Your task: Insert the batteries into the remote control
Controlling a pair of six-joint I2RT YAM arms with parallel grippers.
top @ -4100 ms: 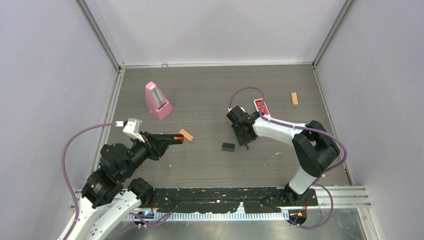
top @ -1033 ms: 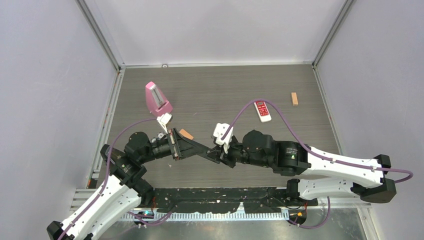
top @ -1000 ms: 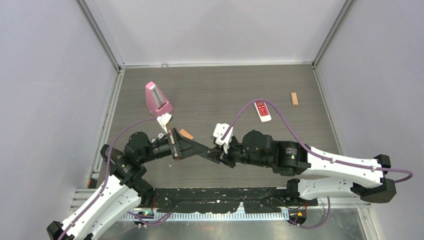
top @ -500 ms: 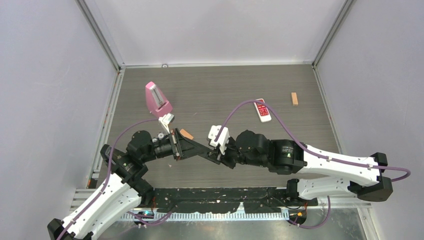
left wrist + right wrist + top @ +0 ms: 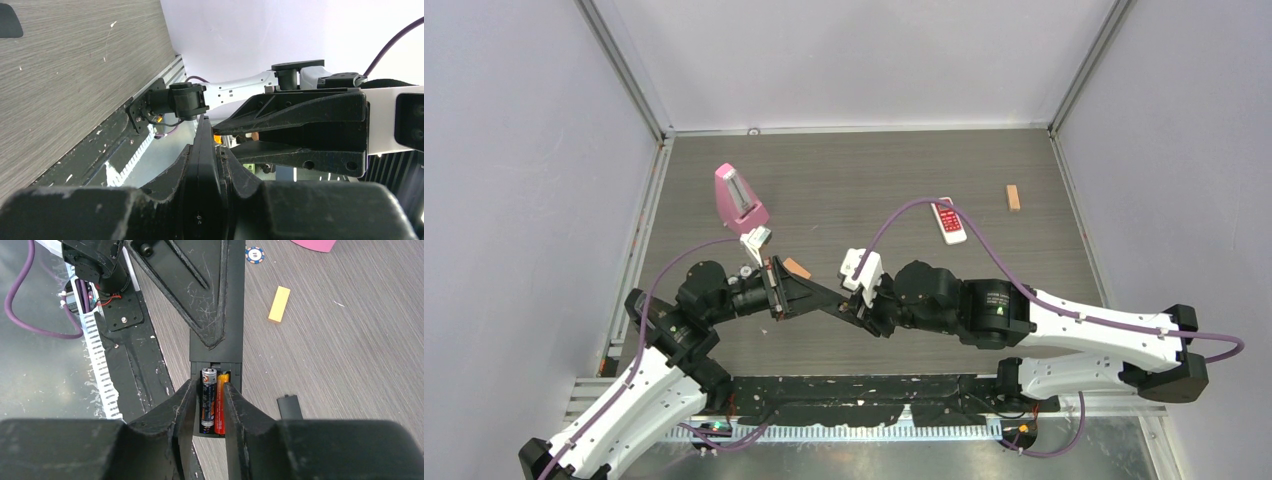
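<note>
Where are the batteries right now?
In the right wrist view, the batteries lie side by side in the open compartment of the black remote, flanked by the fingers of the right tool.

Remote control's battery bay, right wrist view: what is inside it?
A dark battery with a silver end and an orange battery lie side by side in the remote control's open bay. The bay's floor and contacts beneath them are covered.
</note>
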